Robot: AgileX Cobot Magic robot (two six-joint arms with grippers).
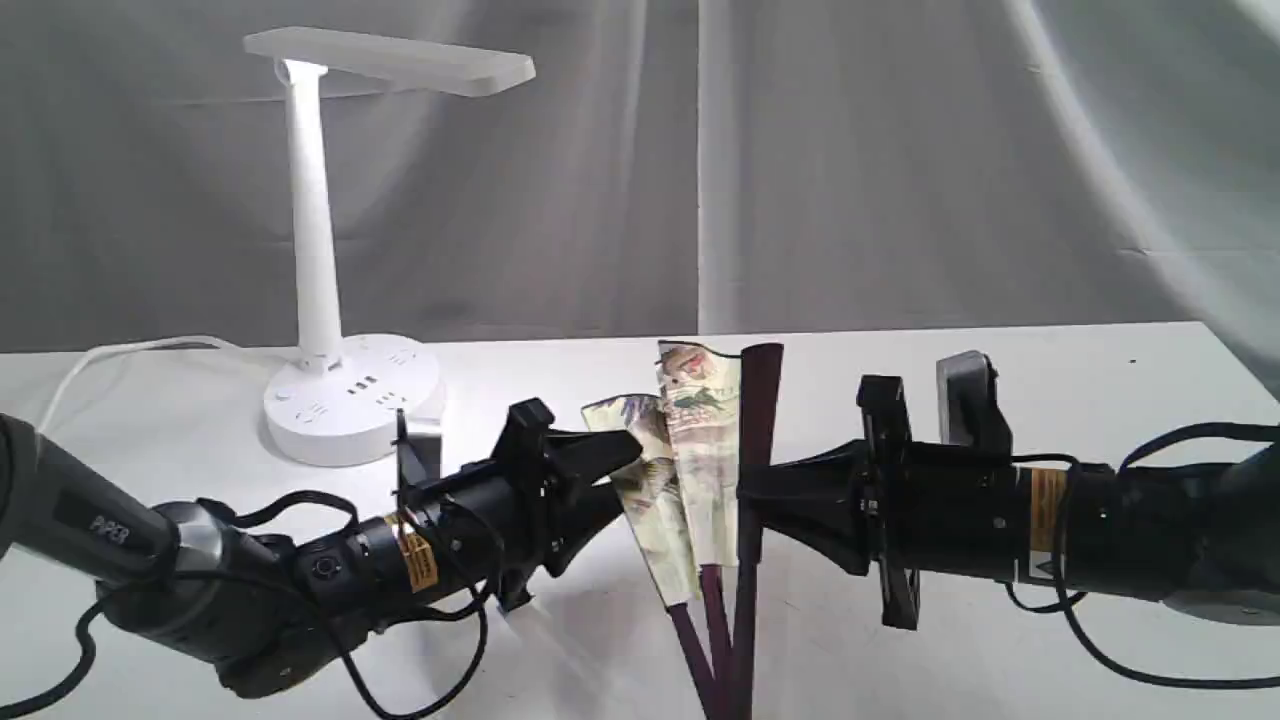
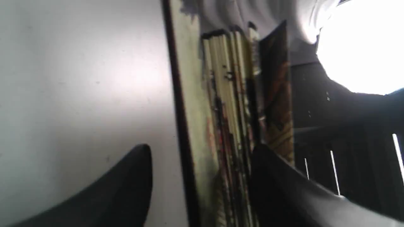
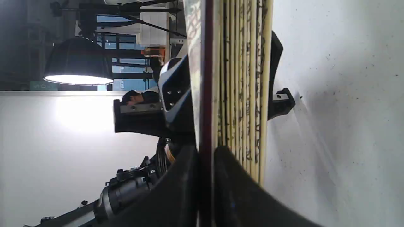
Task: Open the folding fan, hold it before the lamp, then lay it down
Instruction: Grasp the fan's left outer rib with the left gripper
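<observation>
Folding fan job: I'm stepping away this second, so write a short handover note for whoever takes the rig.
Right tool: shut on the dark outer rib of the folding fan.
Left tool: open, jaws either side of the fan's opposite pleats, not clamped.
Fan: upright between the two tools, only a few pleats spread. Its pivot end runs out of view below.
Lamp: back left on the table, apart from the fan.
Done: fan lifted, opening barely begun.
Left: close the left tool, spread the fan fully, hold it before the lamp, lay it down.
</observation>
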